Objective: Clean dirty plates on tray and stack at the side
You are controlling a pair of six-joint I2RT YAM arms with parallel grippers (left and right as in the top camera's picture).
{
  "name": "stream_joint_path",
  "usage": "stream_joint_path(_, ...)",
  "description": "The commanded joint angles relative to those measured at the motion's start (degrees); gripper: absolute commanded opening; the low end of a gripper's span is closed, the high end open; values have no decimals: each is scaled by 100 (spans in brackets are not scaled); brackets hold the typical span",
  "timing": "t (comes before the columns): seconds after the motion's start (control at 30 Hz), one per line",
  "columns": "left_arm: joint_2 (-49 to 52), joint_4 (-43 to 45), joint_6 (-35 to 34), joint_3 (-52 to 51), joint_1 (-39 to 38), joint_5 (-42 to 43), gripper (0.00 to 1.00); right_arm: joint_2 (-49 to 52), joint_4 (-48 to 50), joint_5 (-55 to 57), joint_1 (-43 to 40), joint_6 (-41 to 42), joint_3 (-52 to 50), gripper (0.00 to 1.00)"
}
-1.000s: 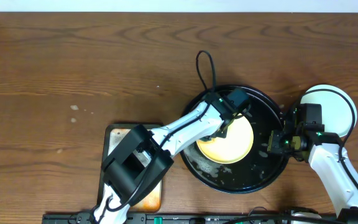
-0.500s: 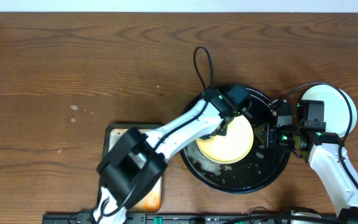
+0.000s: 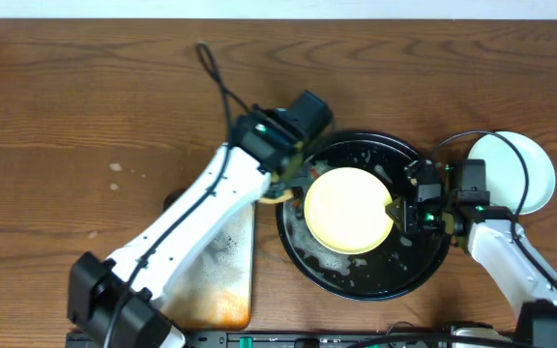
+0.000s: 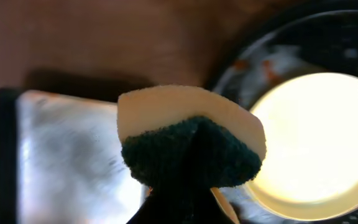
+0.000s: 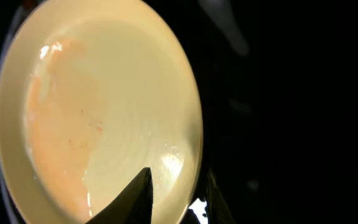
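Pickup step: yellow plate [image 3: 348,209] sits in centre of tray [image 3: 361,284]. The right gripper [image 3: 399,210] is narrowly parted astride its right rim; next, probably close and lift. Sponge [image 4: 188,118] clamped in left gripper [image 3: 283,187] at tray's left edge.

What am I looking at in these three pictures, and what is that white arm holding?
This is a robot: a left arm and a right arm at a wooden table. One picture looks down from above. The other two come from a small camera on each wrist. Each arm ends in a two-fingered end effector. The left end effector is shut on a sponge, near the edge of a round black tray. A stained metal tray lies beside it. In the black tray lies a yellow plate. The right end effector stands slightly open, straddling that plate's rim. A pale plate sits on the table further right.
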Motion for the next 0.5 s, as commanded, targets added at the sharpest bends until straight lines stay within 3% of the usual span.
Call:
stream_joint_path(0.0, -160, -446, -52, 72, 348, -92, 8, 262, 116, 114, 160, 146, -35, 27)
stream_joint_path(0.13, -188, -1075, -55, 39, 669, -599, 8, 573, 310, 570, 208, 396, -35, 22)
stream_joint_path(0.2, -188, -1283, -55, -46, 772, -868, 8, 638, 391, 638, 208, 452, -35, 15)
stream_joint_path(0.27, -190, -1394, -59, -151, 846, -859, 8, 636, 479, 636, 205, 455, -33, 1)
stream_joint_path(0.47, -431, -1351, -234, -776, 868, -863, 8, 308, 330, 1086, 203, 494, 181, 1)
